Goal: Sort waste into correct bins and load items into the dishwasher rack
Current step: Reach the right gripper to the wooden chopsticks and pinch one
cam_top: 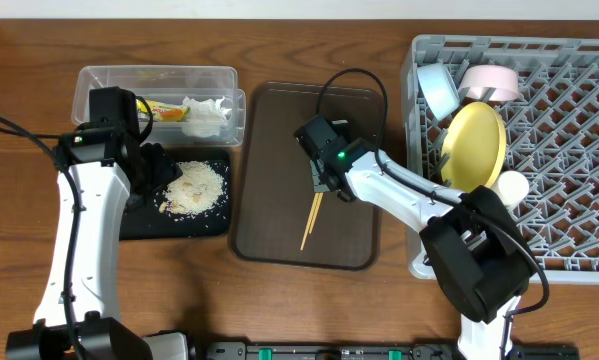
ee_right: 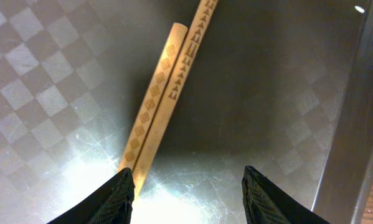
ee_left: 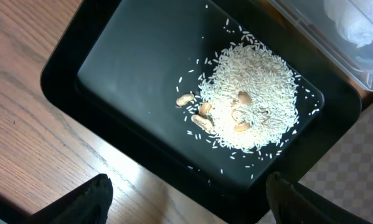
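Note:
The wooden chopsticks (cam_top: 311,217) (ee_right: 163,102) lie side by side on the brown serving tray (cam_top: 279,150). My right gripper (cam_top: 325,182) (ee_right: 189,190) hovers open over their upper end; they pass just inside its left fingertip (ee_right: 114,196), not clamped. My left gripper (cam_top: 157,176) (ee_left: 186,202) is open above the left part of the black tray (cam_top: 139,222) (ee_left: 124,68), which holds the heap of rice crumbs (cam_top: 195,187) (ee_left: 251,102). The clear tub (cam_top: 109,80) contains the wrapper (cam_top: 165,108) and tissue (cam_top: 208,112). The grey rack (cam_top: 569,170) holds the yellow plate (cam_top: 474,145), blue bowl (cam_top: 438,88), pink bowl (cam_top: 490,82) and cup (cam_top: 512,186).
Black tray and clear tub touch at the left; the serving tray lies between them and the rack. A few peanut pieces (ee_left: 202,115) sit among the rice. The clear tub's corner (ee_left: 335,37) shows beside the black tray. Bare wooden table (cam_top: 309,40) surrounds everything.

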Controlling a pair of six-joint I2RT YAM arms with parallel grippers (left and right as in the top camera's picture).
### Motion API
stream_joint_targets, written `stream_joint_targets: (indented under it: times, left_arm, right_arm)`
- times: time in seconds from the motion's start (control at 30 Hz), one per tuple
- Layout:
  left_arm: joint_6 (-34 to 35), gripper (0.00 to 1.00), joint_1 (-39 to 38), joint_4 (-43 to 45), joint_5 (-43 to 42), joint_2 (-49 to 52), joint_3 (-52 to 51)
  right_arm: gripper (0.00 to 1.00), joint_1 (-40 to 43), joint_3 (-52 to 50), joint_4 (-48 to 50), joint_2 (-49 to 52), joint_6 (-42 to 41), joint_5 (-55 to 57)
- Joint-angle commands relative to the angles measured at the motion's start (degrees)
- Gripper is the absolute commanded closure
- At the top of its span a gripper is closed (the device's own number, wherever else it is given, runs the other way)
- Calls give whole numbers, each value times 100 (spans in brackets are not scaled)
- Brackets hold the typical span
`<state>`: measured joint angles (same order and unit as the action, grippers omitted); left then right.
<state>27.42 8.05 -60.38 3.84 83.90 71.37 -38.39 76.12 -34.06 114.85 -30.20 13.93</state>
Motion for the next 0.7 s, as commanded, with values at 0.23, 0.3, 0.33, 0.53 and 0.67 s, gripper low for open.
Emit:
stream_joint_targets:
  times: [0.23,0.3,0.33,0.53,0.67]
  left_arm:
    - [55,18,17,-20,92,-31,9]
    - [55,18,17,-20,92,-31,9]
    - [57,18,17,-20,92,-31,9]
    - [55,18,17,-22,92,-31,9]
    - [55,18,17,-17,92,-31,9]
  right_arm:
    - [45,-70,-400,409,70,-107,-7]
    - [44,-70,-470,529,70,-109,-107]
    - [44,-70,-472,544,70,-107,-114]
    - [50,-57,-472,382,70,-107,92]
    - [67,-52,-472,275,68,-107,101]
